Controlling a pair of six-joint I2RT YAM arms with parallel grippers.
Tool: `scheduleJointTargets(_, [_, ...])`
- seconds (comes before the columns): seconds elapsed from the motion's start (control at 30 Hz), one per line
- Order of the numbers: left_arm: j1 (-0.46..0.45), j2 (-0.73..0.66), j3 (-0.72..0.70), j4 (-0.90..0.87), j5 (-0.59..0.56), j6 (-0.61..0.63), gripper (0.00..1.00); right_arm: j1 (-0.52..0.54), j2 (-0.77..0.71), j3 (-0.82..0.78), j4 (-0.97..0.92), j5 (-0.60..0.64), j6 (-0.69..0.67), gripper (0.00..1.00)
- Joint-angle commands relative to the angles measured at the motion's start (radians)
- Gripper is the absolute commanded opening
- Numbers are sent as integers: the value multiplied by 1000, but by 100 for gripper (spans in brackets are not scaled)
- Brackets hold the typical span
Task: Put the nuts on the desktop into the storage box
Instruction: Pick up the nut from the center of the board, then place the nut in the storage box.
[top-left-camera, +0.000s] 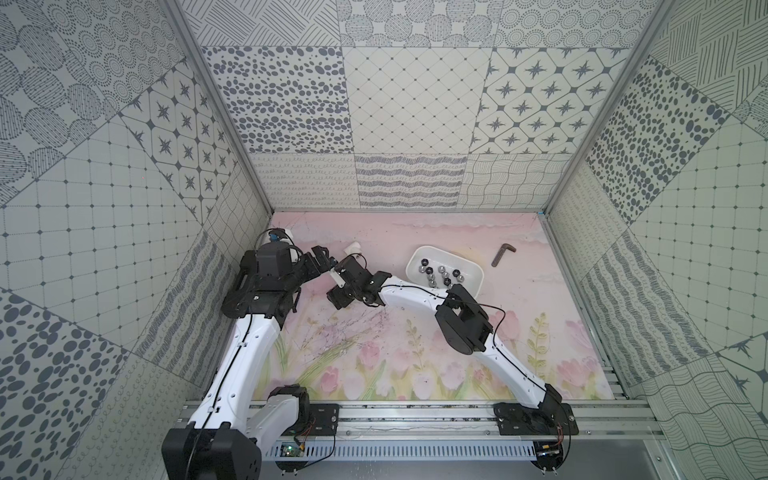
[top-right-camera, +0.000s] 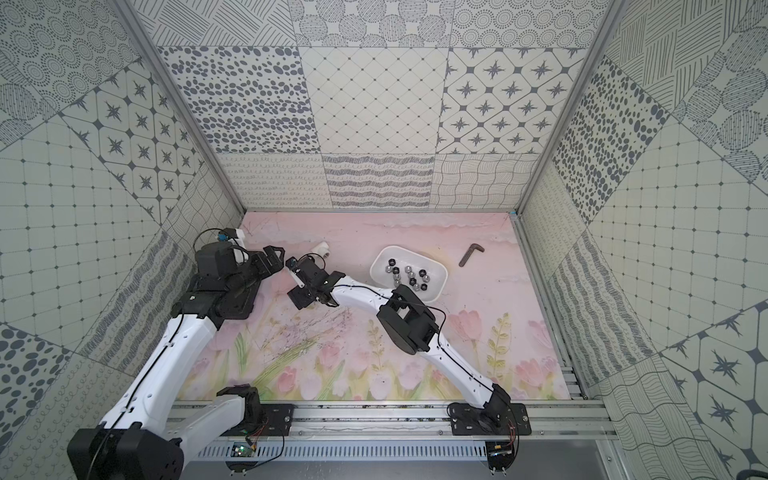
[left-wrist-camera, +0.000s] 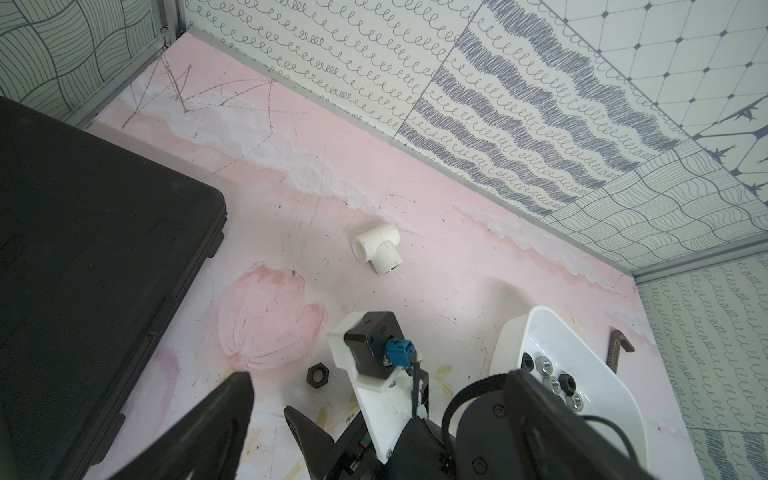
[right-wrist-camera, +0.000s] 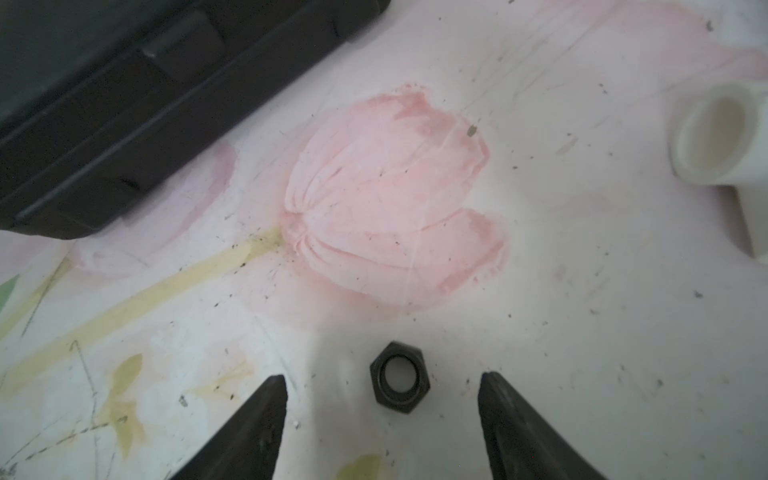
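Note:
A black hex nut (right-wrist-camera: 400, 377) lies flat on the desktop (right-wrist-camera: 540, 291), between the spread fingertips of my right gripper (right-wrist-camera: 382, 376), which is open and not touching it. The left wrist view shows the same nut (left-wrist-camera: 318, 375) beside the right wrist. The white storage box (top-left-camera: 415, 262) stands back right of centre and holds several silver and black nuts (top-left-camera: 440, 274), also seen in the left wrist view (left-wrist-camera: 552, 378). My left gripper (left-wrist-camera: 380, 374) is open and empty. It hovers close to the right gripper (top-left-camera: 331, 286) at the back left.
A flat black case (left-wrist-camera: 104, 270) lies at the back left, close to the nut, its edge (right-wrist-camera: 145, 104) also in the right wrist view. A white T-shaped fitting (top-left-camera: 353, 248) sits behind the grippers. A dark hex key (top-left-camera: 503, 253) lies to the right of the box.

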Motion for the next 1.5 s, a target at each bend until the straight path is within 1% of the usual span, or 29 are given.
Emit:
scheduleJointTargets(0.0, [1, 2, -6, 43, 1, 3, 99, 7, 42, 33, -23, 13, -16, 70])
scheduleJointTargets(0.1, [2, 0, -7, 41, 2, 2, 99, 11, 62, 53, -39, 22, -22, 61])
scheduleJointTargets(0.2, [2, -1, -7, 37, 2, 3, 99, 12, 81, 80, -65, 31, -25, 47])
scheduleJointTargets(0.3, [2, -5, -6, 35, 1, 3, 99, 14, 74, 69, -68, 38, -26, 33])
scheduleJointTargets(0.4, [2, -5, -7, 34, 1, 3, 99, 14, 41, 33, -57, 52, -32, 25])
scheduleJointTargets(0.43, [2, -6, -7, 36, 1, 3, 99, 14, 19, 5, -38, 57, -35, 23])
scheduleJointTargets(0.57, [2, -6, -9, 35, 0, 3, 99, 5, -145, -211, 121, 74, -32, 21])
scheduleJointTargets(0.73, [2, -5, -7, 35, 1, 3, 99, -57, -434, -540, 318, 67, 41, 21])
scheduleJointTargets(0.83, [1, -7, -8, 37, 1, 3, 99, -115, -609, -730, 389, 89, 83, 22])
scheduleJointTargets(0.93, [2, -8, -10, 40, 3, 0, 99, -186, -751, -865, 383, 128, 107, 22])
scheduleJointTargets(1.1, [-4, -19, -12, 38, 4, 0, 99, -294, -909, -1007, 339, 176, 88, 22])
scheduleJointTargets(1.2, [-6, -16, -10, 40, 5, 0, 99, -344, -968, -1050, 310, 182, 80, 22])
scheduleJointTargets(1.33, [-6, -13, -7, 37, 1, 2, 99, -386, -985, -1071, 289, 187, 67, 22])
scheduleJointTargets(1.47, [-6, -14, -5, 34, 2, 3, 99, -407, -956, -1058, 270, 191, 62, 22])
